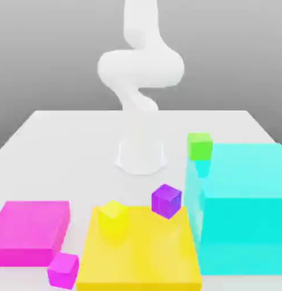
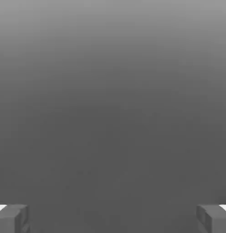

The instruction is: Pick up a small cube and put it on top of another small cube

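The small magenta cube (image 1: 63,270) lies on the table at the front of the exterior view's left, just before the corner of a large flat magenta block (image 1: 32,232). Other small cubes are a yellow one (image 1: 113,211) resting on a flat yellow block (image 1: 139,253), a purple one (image 1: 166,200) at that block's far right corner, and a green one (image 1: 199,146) at the back corner of a tall cyan block (image 1: 243,207). The white arm (image 1: 141,68) rises from its base at mid table. In the hand view my gripper (image 2: 113,220) is open, its fingertips (image 2: 12,219) far apart with only grey background between them.
The white table (image 1: 63,153) is bare around the arm's base (image 1: 141,156) and toward the back. The big blocks crowd the front: magenta at the exterior view's left, yellow in the middle, cyan at the right and tallest.
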Controlling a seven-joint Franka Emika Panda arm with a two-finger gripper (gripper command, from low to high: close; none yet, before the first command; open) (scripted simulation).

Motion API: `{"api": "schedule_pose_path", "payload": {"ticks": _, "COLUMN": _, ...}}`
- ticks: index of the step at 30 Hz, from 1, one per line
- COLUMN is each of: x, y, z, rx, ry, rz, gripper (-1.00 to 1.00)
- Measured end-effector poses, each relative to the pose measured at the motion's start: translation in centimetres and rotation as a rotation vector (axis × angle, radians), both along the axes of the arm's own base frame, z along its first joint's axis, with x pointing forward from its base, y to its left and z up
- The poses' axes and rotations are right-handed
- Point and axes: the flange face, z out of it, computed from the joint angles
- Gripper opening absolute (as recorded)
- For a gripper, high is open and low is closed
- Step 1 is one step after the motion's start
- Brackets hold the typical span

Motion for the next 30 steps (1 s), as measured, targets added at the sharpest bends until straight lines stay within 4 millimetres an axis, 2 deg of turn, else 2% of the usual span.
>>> {"api": "schedule_pose_path", "payload": {"ticks": 7, "x": 6.6, "y": -2.9, "z": -9.0, "rx": 0.103, "ry": 0.135, "rz": -0.318, "gripper": 0.0}}
{"api": "schedule_pose_path", "payload": {"ticks": 11, "x": 9.3, "y": -5.1, "z": -14.6, "rx": 0.164, "ry": 0.199, "rz": -0.494, "gripper": 0.0}}
{"api": "schedule_pose_path", "payload": {"ticks": 15, "x": 11.0, "y": -7.5, "z": -20.4, "rx": 0.229, "ry": 0.258, "rz": -0.668, "gripper": 0.0}}
{"api": "schedule_pose_path", "payload": {"ticks": 21, "x": 12.1, "y": -11.0, "z": -29.3, "rx": 0.335, "ry": 0.338, "rz": -0.928, "gripper": 0.0}}
{"api": "schedule_pose_path", "payload": {"ticks": 26, "x": 11.6, "y": -13.8, "z": -36.5, "rx": 0.436, "ry": 0.399, "rz": -1.152, "gripper": 0.0}}
{"api": "schedule_pose_path", "payload": {"ticks": 30, "x": 10.8, "y": -14.7, "z": -42.1, "rx": 0.52, "ry": 0.449, "rz": -1.314, "gripper": 0.0}}
